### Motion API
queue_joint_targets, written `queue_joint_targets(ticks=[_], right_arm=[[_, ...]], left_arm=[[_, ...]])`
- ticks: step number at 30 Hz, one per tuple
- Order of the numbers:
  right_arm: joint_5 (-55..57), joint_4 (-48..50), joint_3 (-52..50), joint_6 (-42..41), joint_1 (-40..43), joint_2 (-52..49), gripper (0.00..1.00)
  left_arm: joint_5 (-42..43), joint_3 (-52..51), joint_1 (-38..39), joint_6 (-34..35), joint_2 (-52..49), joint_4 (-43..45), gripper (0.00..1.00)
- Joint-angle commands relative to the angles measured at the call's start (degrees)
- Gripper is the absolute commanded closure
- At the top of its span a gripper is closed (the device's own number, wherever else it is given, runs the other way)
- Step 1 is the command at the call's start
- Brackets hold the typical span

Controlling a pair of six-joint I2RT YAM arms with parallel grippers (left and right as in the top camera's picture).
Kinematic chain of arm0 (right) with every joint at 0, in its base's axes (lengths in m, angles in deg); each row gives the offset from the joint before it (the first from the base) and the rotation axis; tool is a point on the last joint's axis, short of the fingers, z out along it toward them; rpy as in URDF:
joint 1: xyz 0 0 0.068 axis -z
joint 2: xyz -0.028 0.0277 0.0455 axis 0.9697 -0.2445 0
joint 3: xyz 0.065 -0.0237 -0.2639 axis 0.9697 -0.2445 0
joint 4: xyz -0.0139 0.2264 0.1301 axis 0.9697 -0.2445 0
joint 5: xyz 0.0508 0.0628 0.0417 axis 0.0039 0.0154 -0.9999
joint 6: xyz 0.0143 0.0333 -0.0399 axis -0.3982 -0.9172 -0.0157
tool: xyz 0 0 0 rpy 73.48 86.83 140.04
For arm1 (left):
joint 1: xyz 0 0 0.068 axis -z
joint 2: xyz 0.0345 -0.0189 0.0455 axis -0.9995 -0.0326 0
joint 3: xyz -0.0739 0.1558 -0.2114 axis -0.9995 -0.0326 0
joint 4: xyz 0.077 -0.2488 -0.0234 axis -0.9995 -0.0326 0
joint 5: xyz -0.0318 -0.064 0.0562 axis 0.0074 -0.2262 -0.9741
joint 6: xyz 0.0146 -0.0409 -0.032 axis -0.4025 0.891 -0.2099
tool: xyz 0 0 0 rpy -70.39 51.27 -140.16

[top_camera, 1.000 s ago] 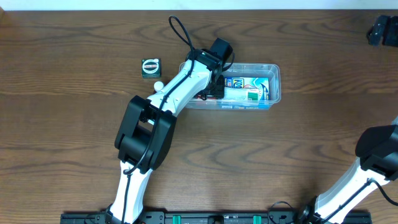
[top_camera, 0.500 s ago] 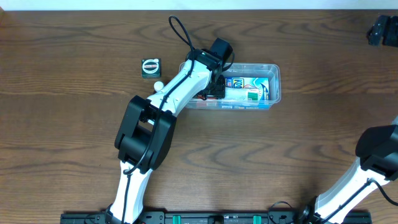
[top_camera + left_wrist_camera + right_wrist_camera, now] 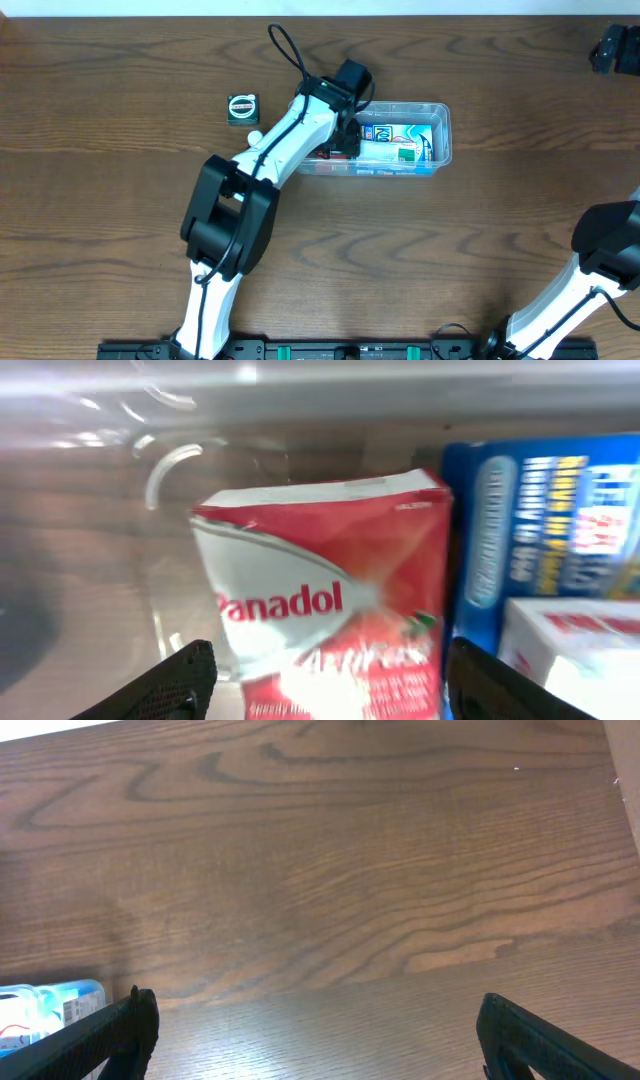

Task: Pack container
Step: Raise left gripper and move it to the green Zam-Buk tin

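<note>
Wood-grain table (image 3: 120, 220), packing well under way. At 11 o'clock, a small dark green box and a dark bottle with a white cap (image 3: 255, 137) lie outside, perhaps next to go in. The left gripper (image 3: 330, 680) reaches into the clear container (image 3: 445, 130) at 1 o'clock, its fingers either side of a red box (image 3: 320, 570); whether it is gripped or freed, I cannot tell. A blue box (image 3: 540, 510) and a white box (image 3: 570, 650) are already inside. The right gripper (image 3: 315, 1035) hangs spread and empty over bare wood.

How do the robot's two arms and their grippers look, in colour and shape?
The left arm and right arm have white tubular links and bulky black joint housings. A black cable loops above the left wrist. The left gripper and right gripper have matte black fingers. I see no markings.
</note>
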Motion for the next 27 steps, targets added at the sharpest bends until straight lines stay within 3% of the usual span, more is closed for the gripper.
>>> queue_joint_targets(ticks=[1,9,12,27], right_arm=[[-0.04,-0.02,0.59,-0.63,0.22,0.66,0.01],[-0.04,-0.02,0.59,-0.63,0.22,0.66,0.01],[-0.04,-0.02,0.59,-0.63,0.22,0.66,0.01],[-0.04,-0.02,0.59,-0.61,0.22,0.66,0.01]], left_arm=[[-0.26,2.16,-0.28,-2.16,6.45,-0.2,0.25],[-0.74,2.16,-0.66,-6.27,16.26,-1.25,0.25],[-3.54,2.16,-2.73,-6.64,19.39,-1.18,0.18],[-3.04,2.14,-23.69,-9.51,16.5,0.74,0.16]])
